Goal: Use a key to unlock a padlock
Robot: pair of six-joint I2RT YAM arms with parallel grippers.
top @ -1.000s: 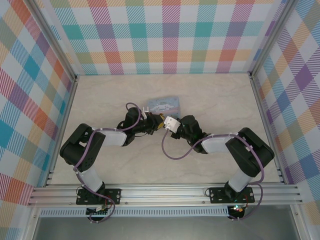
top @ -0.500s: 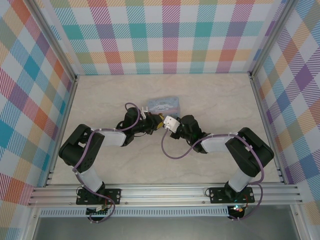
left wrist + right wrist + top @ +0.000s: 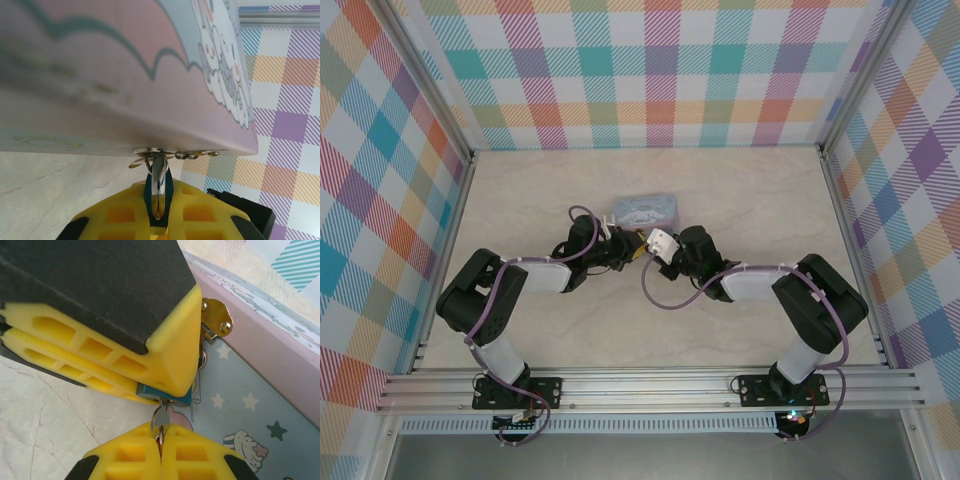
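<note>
With the very small silvery metal key (image 3: 160, 416) apparently seated in the underside of the tiny teal-blue padlock (image 3: 167, 395), twist about the shaft only, no pulling or levering, so as not to drag the thin silvery shackle (image 3: 159, 175) on the brass hasp (image 3: 217, 315) of the pale blue cartoon-printed tin (image 3: 642, 210), midway between the left and right edges of the pale marbled tabletop (image 3: 770, 200), nearer its far edge. Brace with the left tool (image 3: 159, 210), clamped on the padlock body, and drive with the right tool (image 3: 161, 437), pinched shut on the key's bow. Posed low and folded inward from the two near corners, meeting tip to tip just on the tin's near side.
</note>
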